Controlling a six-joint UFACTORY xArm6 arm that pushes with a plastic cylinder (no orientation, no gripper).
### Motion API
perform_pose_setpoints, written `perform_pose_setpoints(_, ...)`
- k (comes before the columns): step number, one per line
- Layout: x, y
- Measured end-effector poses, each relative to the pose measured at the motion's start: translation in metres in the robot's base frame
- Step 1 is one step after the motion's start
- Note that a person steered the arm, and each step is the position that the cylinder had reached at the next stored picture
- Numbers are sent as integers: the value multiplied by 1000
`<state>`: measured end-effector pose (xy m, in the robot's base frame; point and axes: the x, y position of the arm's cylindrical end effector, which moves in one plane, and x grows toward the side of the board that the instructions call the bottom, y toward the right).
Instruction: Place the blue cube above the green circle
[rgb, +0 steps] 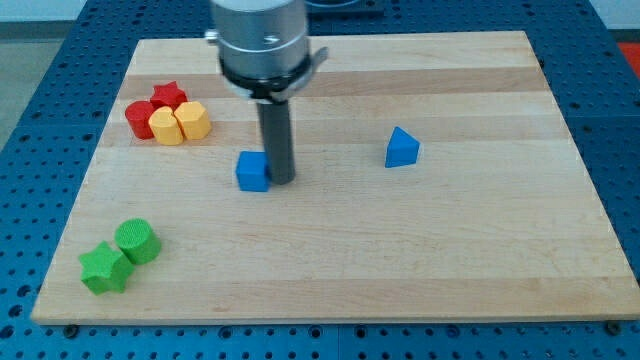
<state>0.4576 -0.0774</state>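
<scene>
The blue cube sits left of the board's middle. My tip is right beside the cube's right side, touching or nearly touching it. The green circle, a short cylinder, stands near the view's bottom left. The cube is up and to the right of the circle, well apart from it.
A green star touches the green circle's lower left. A cluster at the upper left holds a red star, a red block, a yellow block and a yellow hexagon. A blue triangle-like block lies right of middle. The wooden board ends at blue table edges.
</scene>
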Motion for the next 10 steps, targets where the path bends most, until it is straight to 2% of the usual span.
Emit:
perform_pose_setpoints(1, 2, -17)
perform_pose_setpoints(2, -17, -2)
perform_pose_setpoints(4, -17, -14)
perform_pose_setpoints(5, -16, -38)
perform_pose_setpoints(9, 29, -118)
perform_pose_setpoints(10, 16, -110)
